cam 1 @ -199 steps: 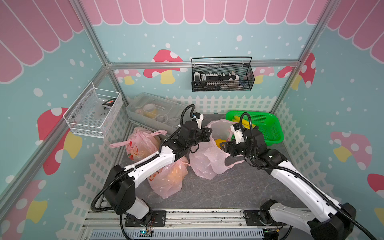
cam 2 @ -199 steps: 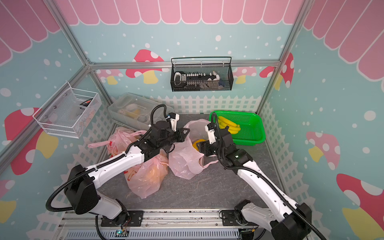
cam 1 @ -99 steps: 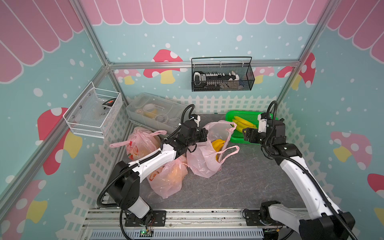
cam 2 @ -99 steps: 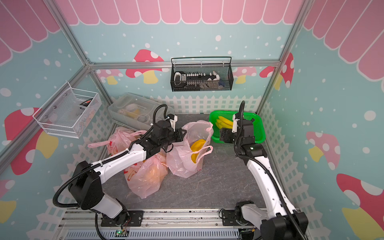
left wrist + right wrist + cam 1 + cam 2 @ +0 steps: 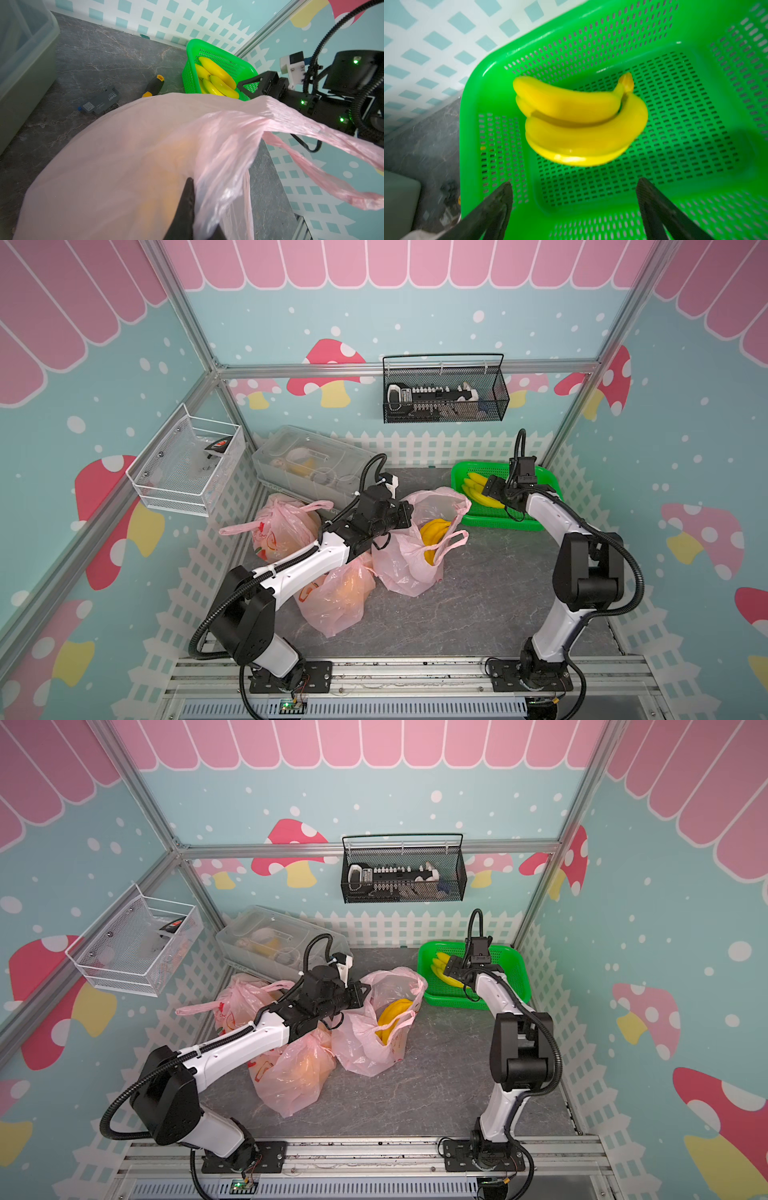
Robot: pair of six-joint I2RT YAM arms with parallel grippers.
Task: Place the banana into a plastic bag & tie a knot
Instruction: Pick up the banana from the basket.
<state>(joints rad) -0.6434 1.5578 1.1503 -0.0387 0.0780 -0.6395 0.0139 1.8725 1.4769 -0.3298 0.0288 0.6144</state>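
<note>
The left gripper [image 5: 407,514] is pinched shut on the rim of the bag [image 5: 409,572], near the middle of the table [image 5: 478,605], probably to hold the mouth up and open. A banana [image 5: 434,531] already lies inside. The handles hang loose, so there is no knot yet. The right gripper [image 5: 574,187], jaws wide and empty, hovers over the bunch [image 5: 577,116] in the basket [image 5: 695,104] at the table's far right corner, seemingly lined up for another pick.
</note>
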